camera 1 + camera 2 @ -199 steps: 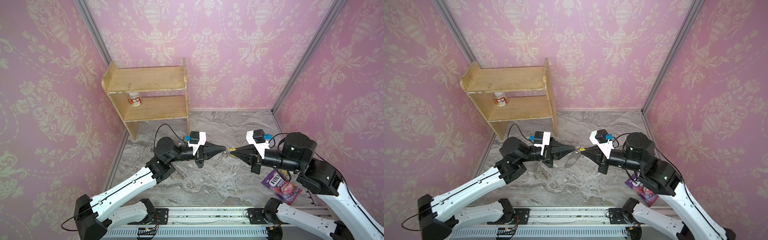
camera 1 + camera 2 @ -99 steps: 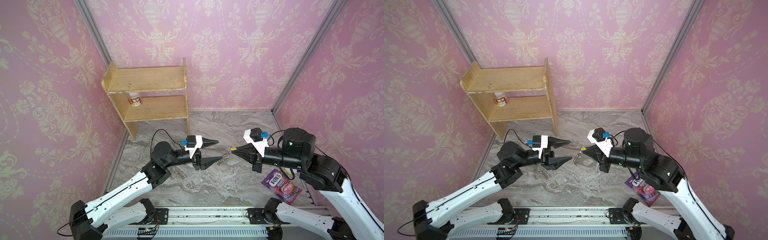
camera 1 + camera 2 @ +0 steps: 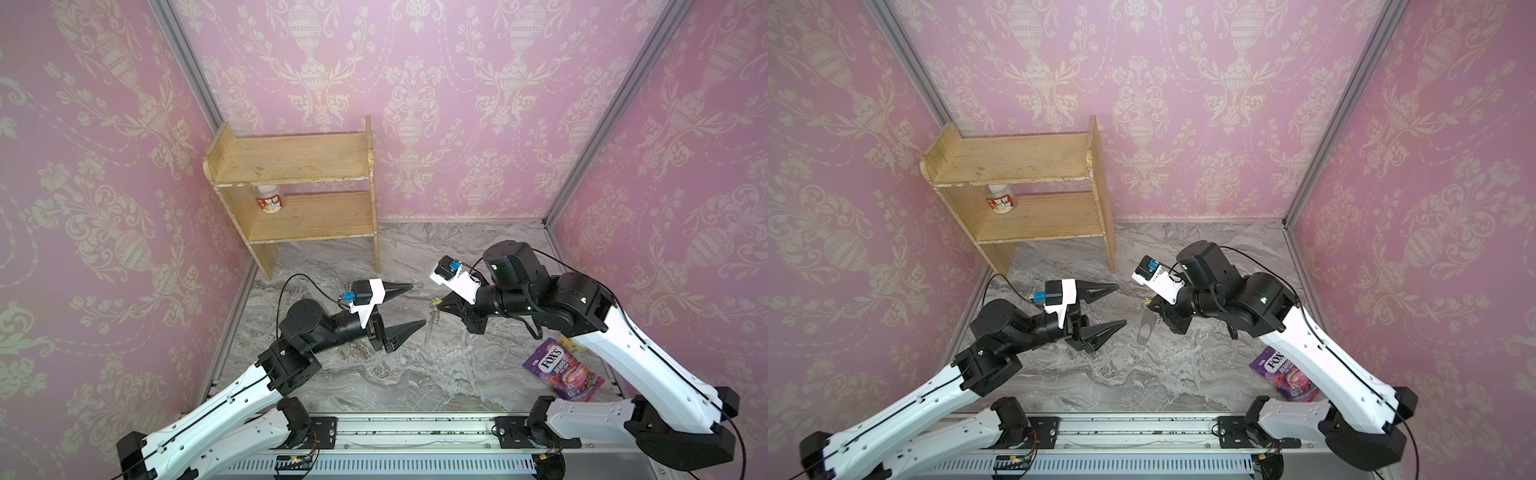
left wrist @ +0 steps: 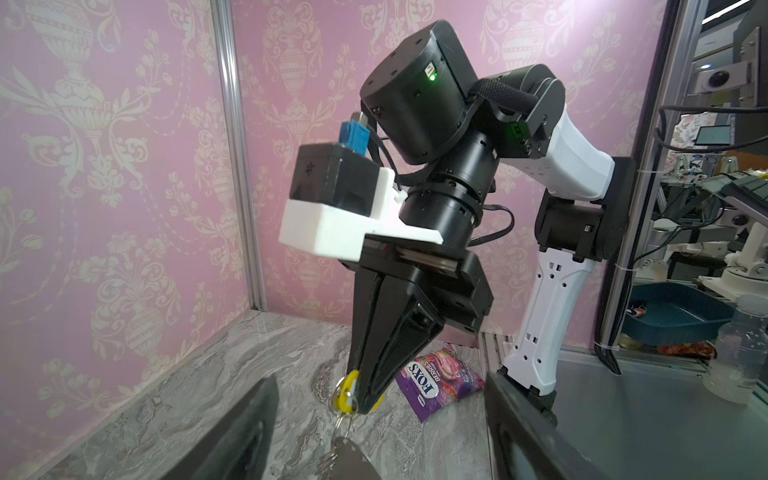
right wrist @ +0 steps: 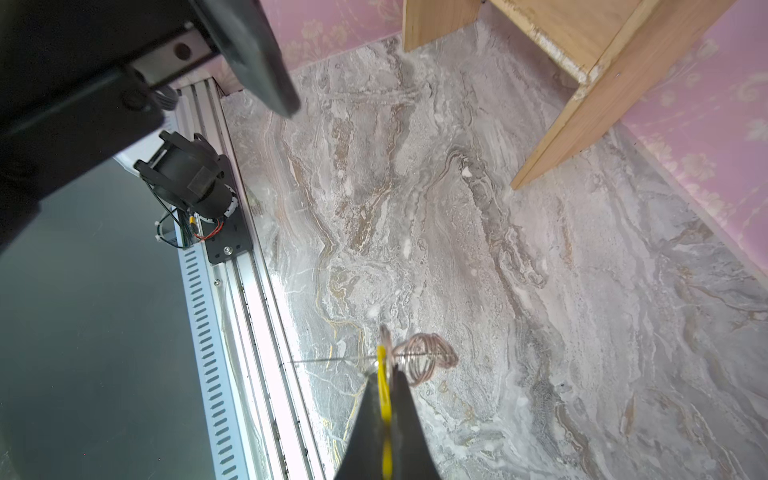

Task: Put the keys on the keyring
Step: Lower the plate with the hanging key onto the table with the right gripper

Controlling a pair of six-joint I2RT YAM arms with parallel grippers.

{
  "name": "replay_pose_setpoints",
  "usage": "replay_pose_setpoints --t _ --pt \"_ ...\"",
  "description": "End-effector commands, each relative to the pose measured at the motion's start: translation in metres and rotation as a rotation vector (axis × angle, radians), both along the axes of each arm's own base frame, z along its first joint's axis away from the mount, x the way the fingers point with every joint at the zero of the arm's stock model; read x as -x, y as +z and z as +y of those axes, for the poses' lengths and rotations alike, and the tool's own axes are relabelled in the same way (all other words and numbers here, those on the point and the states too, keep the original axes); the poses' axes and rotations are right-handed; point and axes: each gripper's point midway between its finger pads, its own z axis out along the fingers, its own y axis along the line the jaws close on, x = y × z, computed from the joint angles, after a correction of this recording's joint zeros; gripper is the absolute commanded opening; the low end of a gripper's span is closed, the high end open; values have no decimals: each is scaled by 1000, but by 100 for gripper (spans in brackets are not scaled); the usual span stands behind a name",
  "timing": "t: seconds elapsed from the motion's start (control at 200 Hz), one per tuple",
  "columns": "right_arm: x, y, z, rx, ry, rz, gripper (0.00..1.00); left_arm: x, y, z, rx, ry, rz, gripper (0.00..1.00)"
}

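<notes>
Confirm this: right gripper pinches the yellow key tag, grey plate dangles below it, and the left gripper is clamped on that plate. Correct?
Not the last part: the left gripper is open, clear of the grey plate and holding nothing, as both top views show. The right gripper does pinch the yellow key tag, with the plate dangling below it.

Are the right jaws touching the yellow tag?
Touching. The right wrist view shows the yellow tag pinched between the shut jaws of the right gripper.
</notes>
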Motion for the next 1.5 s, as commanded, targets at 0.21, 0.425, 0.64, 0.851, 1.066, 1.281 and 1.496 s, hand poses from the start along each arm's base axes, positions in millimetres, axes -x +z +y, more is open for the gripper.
replay_pose_setpoints --t 0.21,0.425,0.64,0.851,1.066,1.281,1.496 --pt "-35 -31 42 11 3 53 0 -16 -48 28 -79 184 100 83" --pt "-73 -57 68 -35 2 180 0 -18 -57 38 -72 229 126 85" --pt "-83 -106 52 0 -71 333 0 -20 -60 45 -81 268 138 87" --pt "-67 -162 6 56 -221 474 0 -27 -67 48 -97 309 153 90" --pt "-47 -207 -47 126 -383 561 0 -36 -74 50 -112 353 171 92" --pt "-42 -232 -91 199 -540 587 0 -48 -84 54 -125 421 203 94" --pt "-43 -256 -111 263 -646 622 0 -59 -91 54 -131 469 227 95"
